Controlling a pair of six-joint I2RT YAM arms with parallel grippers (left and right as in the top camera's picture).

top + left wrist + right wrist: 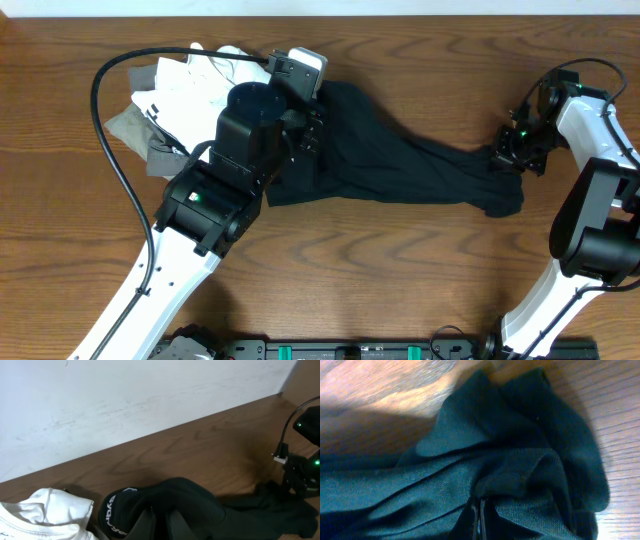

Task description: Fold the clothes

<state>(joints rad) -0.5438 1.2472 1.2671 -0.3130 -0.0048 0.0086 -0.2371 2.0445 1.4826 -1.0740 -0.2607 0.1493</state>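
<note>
1. The black shirt (400, 165) stretches from its raised left end down to the table (350, 290), bunched up at both ends.
2. The left pincer (160, 527) pinches the shirt's left end. The right pincer (477, 521) is squeezed tight on its right end.
3. White letters (112, 515) curve on the shirt by the left pincer. I cannot read them.
4. White clothes (200, 75) and a grey cloth (125, 125) sit piled just left of the shirt.

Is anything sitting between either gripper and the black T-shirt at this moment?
Nothing visible does. The left gripper and the right gripper are each closed on the black T-shirt, one at each end. The white and grey garments lie beyond its left end, out of the way.
</note>
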